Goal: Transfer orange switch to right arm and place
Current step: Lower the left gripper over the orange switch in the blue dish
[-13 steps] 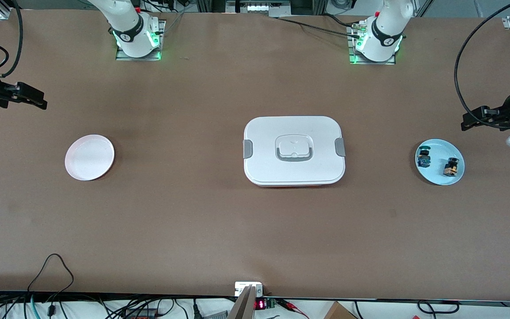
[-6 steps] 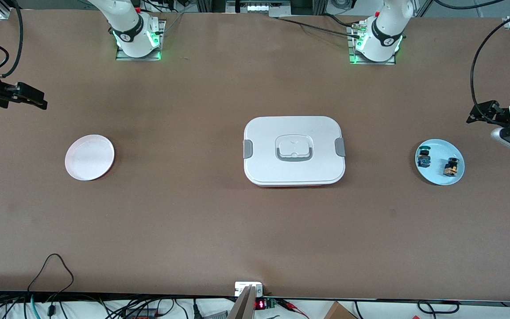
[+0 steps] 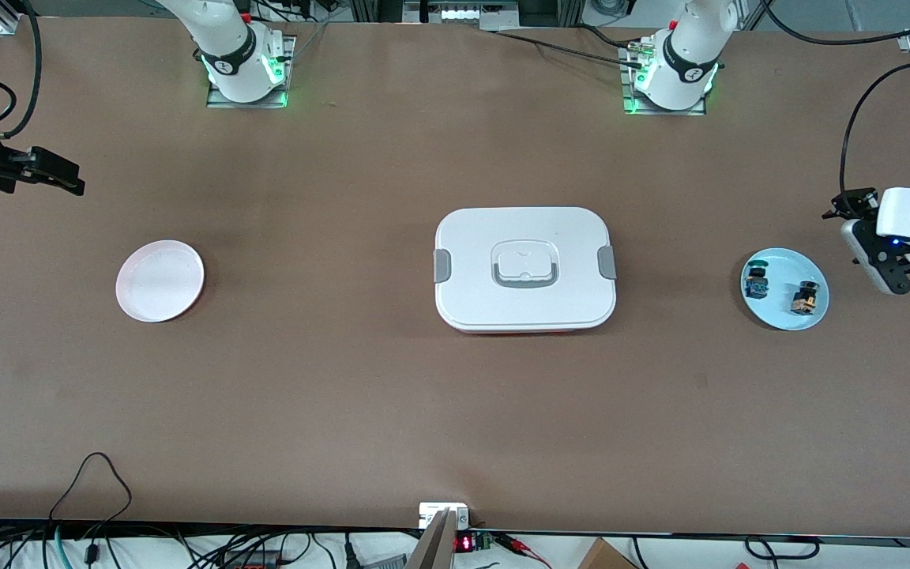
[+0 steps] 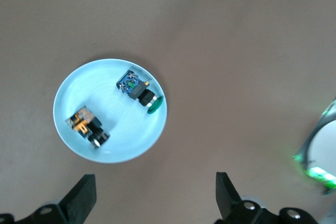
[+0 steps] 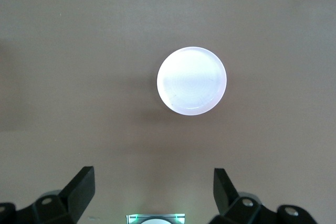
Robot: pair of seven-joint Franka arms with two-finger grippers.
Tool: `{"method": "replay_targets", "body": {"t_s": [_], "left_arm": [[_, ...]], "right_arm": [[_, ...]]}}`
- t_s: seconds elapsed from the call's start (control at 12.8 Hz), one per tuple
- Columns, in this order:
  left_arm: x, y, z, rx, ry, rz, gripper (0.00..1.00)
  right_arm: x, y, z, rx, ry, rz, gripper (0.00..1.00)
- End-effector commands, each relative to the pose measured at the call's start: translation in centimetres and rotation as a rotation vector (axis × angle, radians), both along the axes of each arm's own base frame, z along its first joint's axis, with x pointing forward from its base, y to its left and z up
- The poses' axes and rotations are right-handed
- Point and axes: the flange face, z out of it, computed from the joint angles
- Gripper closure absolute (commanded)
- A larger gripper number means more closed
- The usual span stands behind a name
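Resting on the blue plate [image 3: 785, 316], orange switch [image 3: 805, 299] beside green-blue switch [image 3: 756, 282], pink plate [image 3: 159, 280] bare, both end effectors wide open, holding nothing.

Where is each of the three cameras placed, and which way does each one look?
Front view: high across the table, facing both arm bases; shows white box, left end effector and right end effector.
Left wrist view: looks down on blue plate with orange switch and green switch; open fingers show.
Right wrist view: looks down on pink plate; open fingers show.
Shared: both plates appear in the front view too.
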Motion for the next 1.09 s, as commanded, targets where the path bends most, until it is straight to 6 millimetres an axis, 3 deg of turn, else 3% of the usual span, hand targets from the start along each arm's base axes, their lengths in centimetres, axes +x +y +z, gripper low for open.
{"method": "replay_targets", "body": {"t_s": [0.0,0.16,0.55,0.86,1.02], "left_arm": [[-0.8,1.3,-3.5,-0.040,-0.073,-0.241,0.00],[0.4,2.1,-7.4,-0.103,-0.112,-0.457,0.00],[1.2,6.4,-13.4,-0.137,-0.224,-0.694,0.00],[2.2,6.6,-13.9,-0.160,-0.263,-0.813,0.00],[2.4,6.7,-15.5,-0.169,-0.267,-0.817,0.00]], "right_arm": [[-0.1,0.2,0.5,0.014,0.001,-0.012,0.00],[-0.2,0.2,0.6,0.014,-0.001,-0.014,0.00],[-0.1,0.4,0.5,0.014,0.001,-0.009,0.00],[-0.1,0.2,0.5,0.016,0.001,-0.002,0.00],[-0.2,0.0,0.6,0.016,0.000,-0.005,0.00]]}}
